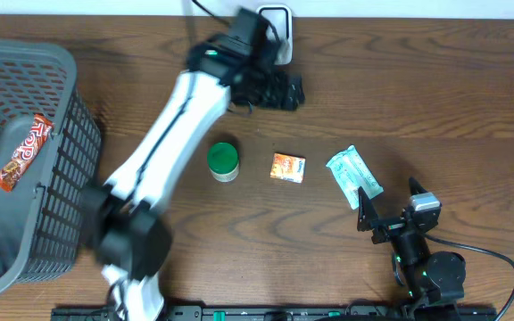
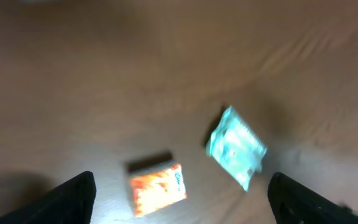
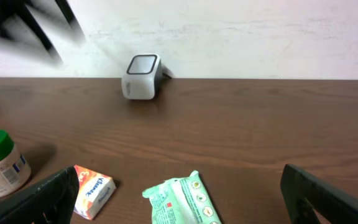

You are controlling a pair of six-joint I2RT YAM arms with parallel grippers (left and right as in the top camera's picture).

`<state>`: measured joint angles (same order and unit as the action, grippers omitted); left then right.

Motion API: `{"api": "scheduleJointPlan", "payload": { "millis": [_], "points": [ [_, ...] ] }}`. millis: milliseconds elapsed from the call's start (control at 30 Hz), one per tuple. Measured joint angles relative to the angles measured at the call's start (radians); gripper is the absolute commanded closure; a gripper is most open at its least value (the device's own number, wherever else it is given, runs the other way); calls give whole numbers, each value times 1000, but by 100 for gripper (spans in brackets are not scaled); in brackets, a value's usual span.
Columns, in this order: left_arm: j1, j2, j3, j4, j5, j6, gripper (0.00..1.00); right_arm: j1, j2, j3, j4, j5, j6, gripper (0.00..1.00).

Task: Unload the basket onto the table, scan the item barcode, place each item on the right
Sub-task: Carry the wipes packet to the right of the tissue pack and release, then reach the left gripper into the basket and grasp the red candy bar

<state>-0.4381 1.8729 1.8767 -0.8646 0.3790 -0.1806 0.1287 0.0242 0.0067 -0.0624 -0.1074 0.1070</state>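
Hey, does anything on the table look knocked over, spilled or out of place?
Nothing spilled or damaged. The green-lidded jar stands upright; the orange box and wipes packet lie flat, the packet merely angled.

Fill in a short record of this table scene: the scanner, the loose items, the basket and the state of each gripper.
scanner: white scanner at the far edge of the table
loose items: green-lidded jar, orange box, teal packet, in a row, apart from each other
basket: grey basket at the left, holding a red snack bar
left gripper: open, empty, close to the scanner
right gripper: open, empty, on the near side of the teal packet
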Motion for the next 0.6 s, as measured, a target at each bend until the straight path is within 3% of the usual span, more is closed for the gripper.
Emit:
{"api": "scheduleJointPlan", "payload": {
  "millis": [167, 300, 467, 600],
  "points": [
    [90, -356, 42, 0, -359, 22, 9, 0, 0, 0, 0, 0, 0, 1],
    [422, -463, 49, -185, -584, -134, 10, 0, 0, 0, 0, 0, 0, 1],
    [814, -394, -51, -307, -618, -371, 10, 0, 0, 0, 0, 0, 0, 1],
    [993, -298, -158, -275, -613, -431, 9, 0, 0, 0, 0, 0, 0, 1]
  ]
}}
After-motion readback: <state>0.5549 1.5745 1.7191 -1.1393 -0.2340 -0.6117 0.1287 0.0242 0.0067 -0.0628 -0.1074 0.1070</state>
